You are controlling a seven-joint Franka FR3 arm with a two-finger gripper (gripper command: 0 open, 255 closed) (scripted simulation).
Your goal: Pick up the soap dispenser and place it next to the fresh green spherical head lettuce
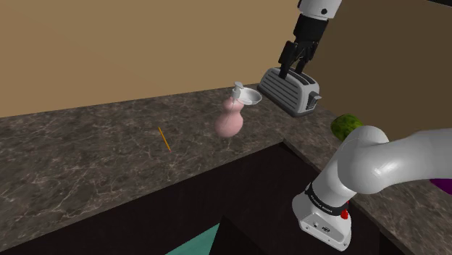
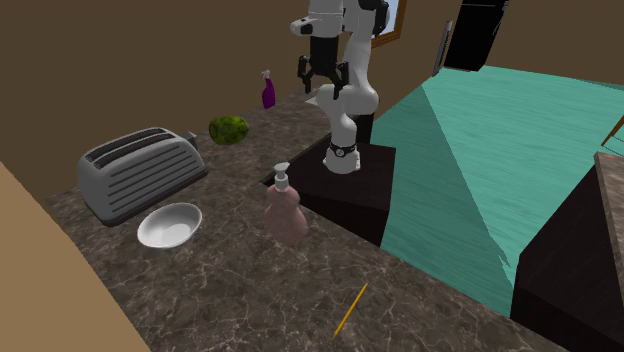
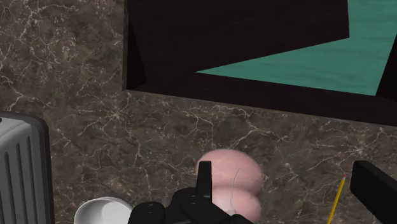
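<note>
Well below the gripper (image 1: 293, 69), whose fingers (image 3: 203, 175) are standing apart and empty, the pink soap dispenser (image 3: 232, 181) is standing upright on the counter (image 3: 159, 127), nearer one finger; descending off-centre, that finger could be tipping it toward the white bowl (image 3: 102, 210) beside it.

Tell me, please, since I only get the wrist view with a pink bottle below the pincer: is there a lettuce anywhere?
Observer: Yes. A green lettuce sits on the counter beyond the toaster, apart from the pink soap dispenser.
Visitor: Anything else over there?
Observer: A purple spray bottle stands farther along the counter, past the lettuce.
Visitor: Is the pincer nearly touching the pink bottle?
Observer: No. The shoulder view shows the pincer hanging high above the counter, well clear of the dispenser.
</note>
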